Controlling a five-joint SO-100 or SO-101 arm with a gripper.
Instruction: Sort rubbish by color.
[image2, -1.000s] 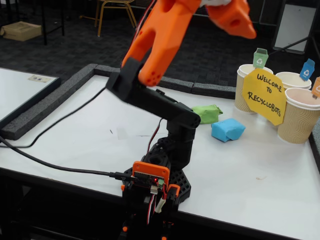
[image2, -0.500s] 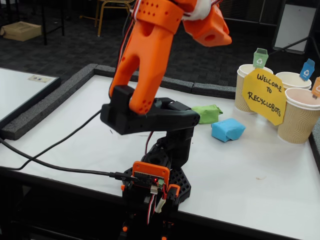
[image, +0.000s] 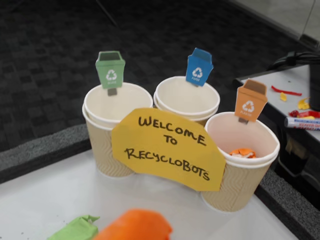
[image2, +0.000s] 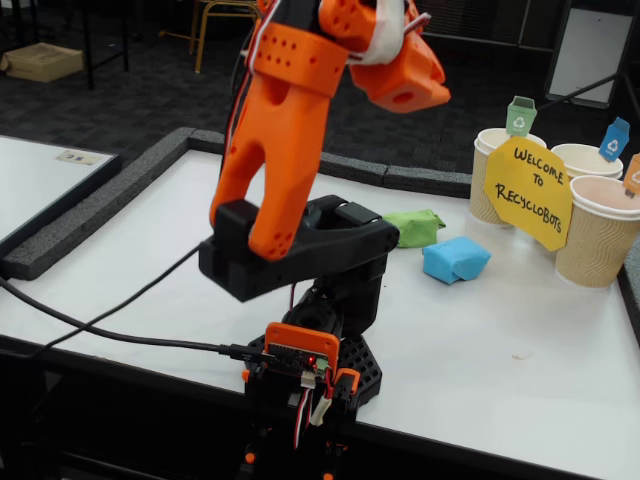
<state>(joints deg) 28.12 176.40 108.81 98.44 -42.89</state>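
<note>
Lying on table: green lump (image2: 414, 226), blue lump (image2: 455, 259) | orange lump (image: 243, 152) in cup | gripper (image: 134, 226) state unclear

green lump (image2: 414, 227) on table | blue lump (image2: 455, 259) beside | orange scraps (image: 243, 152) in cup

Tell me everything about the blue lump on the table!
The blue lump is a small crumpled paper-wrapped wad, bright blue and roughly boxy with folded creases. It lies on the white table, right of the green lump and apparently just clear of it, left of the cups. Nothing grips it. The wrist view does not show it.
</note>
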